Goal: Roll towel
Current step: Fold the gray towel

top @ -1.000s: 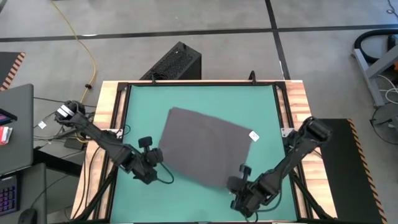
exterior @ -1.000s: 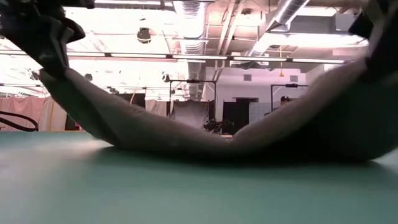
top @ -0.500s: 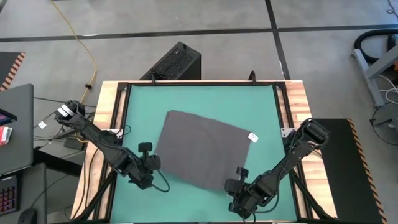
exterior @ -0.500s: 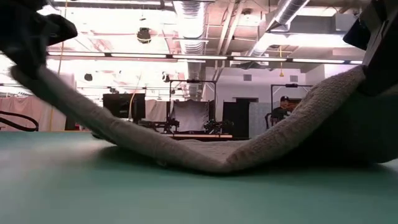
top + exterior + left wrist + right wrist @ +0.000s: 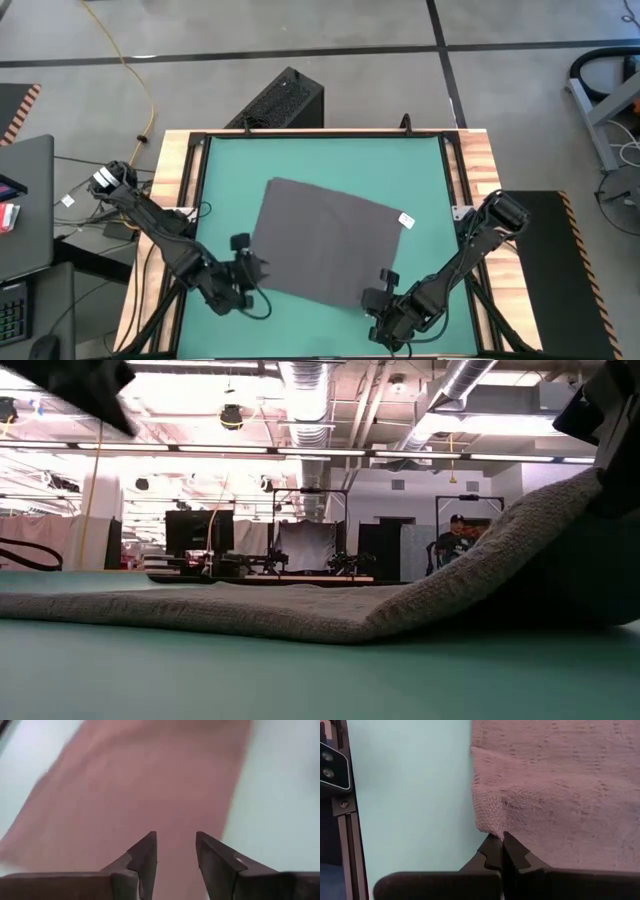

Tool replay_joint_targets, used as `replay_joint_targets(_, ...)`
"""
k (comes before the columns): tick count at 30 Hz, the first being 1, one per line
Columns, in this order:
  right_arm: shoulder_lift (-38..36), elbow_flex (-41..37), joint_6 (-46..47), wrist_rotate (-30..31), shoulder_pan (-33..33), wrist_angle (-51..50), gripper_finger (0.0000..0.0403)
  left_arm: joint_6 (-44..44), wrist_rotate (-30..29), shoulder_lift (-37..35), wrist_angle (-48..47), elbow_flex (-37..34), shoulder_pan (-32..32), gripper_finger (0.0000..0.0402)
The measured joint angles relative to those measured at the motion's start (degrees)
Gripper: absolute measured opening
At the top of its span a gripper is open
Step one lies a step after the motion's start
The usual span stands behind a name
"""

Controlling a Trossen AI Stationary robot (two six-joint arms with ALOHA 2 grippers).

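Cloth defines the job: the dark grey soft towel (image 5: 328, 243) lies spread flat at the middle of the green tabletop (image 5: 320, 160), its small white label (image 5: 406, 220) at the right edge. It looks light, limp and unbreakable, likely to sag wherever lifted, so near corners seem the best holds. The right gripper (image 5: 502, 851) pinches the near-right corner, lifting it slightly. The left gripper (image 5: 175, 852), fingers apart and empty, hovers at the near-left corner.

The towel (image 5: 150, 785) is blurred in the left wrist view. In the low view its lifted corner (image 5: 560, 530) hides the right gripper's fingertips.
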Motion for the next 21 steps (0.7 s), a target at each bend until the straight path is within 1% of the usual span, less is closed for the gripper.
replay_joint_targets(2, 0.00, 0.00, 0.00, 0.02, 0.00, -0.02, 0.0011, 3.80, -0.09, 0.00, 8.16, -0.54, -0.03, 0.0113)
replay_joint_targets(4, 0.00, 0.00, -0.02, 0.03, -0.02, -0.09, 0.0015, 8.89, 2.13, 0.96, 12.92, -0.58, -0.03, 0.0106)
replay_joint_targets(6, 0.00, 0.00, -0.02, 0.03, -0.02, -0.16, 0.0024, 17.32, 4.38, 3.15, 14.76, -0.61, -0.31, 0.0103)
replay_joint_targets(8, 0.00, 0.00, -0.02, 0.03, -0.02, -0.22, 0.0032, 22.61, 4.04, 5.70, 16.81, -0.79, -0.47, 0.0103)
replay_joint_targets(10, 0.00, 0.00, 0.00, 0.05, -0.02, -0.21, 0.0035, 24.84, 3.53, 7.91, 20.52, -0.69, -0.30, 0.0107)
replay_joint_targets(13, 0.00, 0.00, 0.13, 0.03, 0.11, -0.02, 0.0034, 28.95, 5.67, 11.33, 24.11, -0.69, 0.73, 0.0116)
replay_joint_targets(17, 0.00, 0.00, 0.11, 0.03, 0.28, 0.02, 0.0027, 29.27, 4.92, 15.63, 29.22, -0.63, 2.77, 0.0127)
replay_joint_targets(19, 0.00, 0.00, 0.11, 0.01, 0.28, 0.04, 0.0024, 29.81, 4.79, 17.91, 30.02, -0.64, 3.76, 0.0126)
replay_joint_targets(21, 0.00, 0.00, 0.11, 0.01, 0.28, 0.05, 0.0024, 30.35, 2.96, 19.85, 31.82, -0.75, 4.56, 0.0119)
